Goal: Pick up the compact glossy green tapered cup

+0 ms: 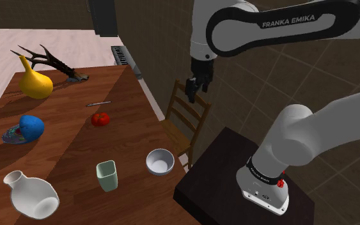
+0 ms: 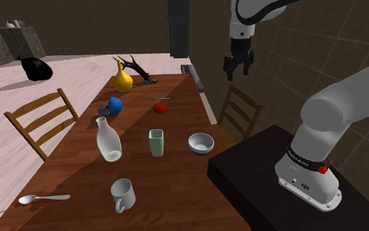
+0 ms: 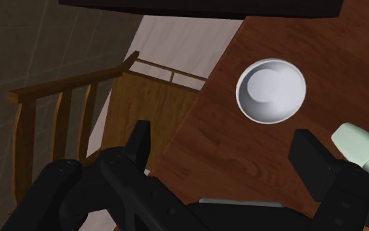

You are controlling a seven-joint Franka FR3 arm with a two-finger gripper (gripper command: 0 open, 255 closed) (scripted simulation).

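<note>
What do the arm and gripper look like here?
The arm is glossy white with rounded links and black joint sections, one lettered FRANKA EMIKA in white. A small red button sits near its base. The gripper is all black, with two blocky fingers.

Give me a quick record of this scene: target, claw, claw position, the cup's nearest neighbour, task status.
target: pale green cup, upright on the table
claw: open, holding nothing
claw position: raised high near the table's edge, by the chair
nearest neighbour: white bowl, apart from the cup
task status: cup not yet picked up
</note>
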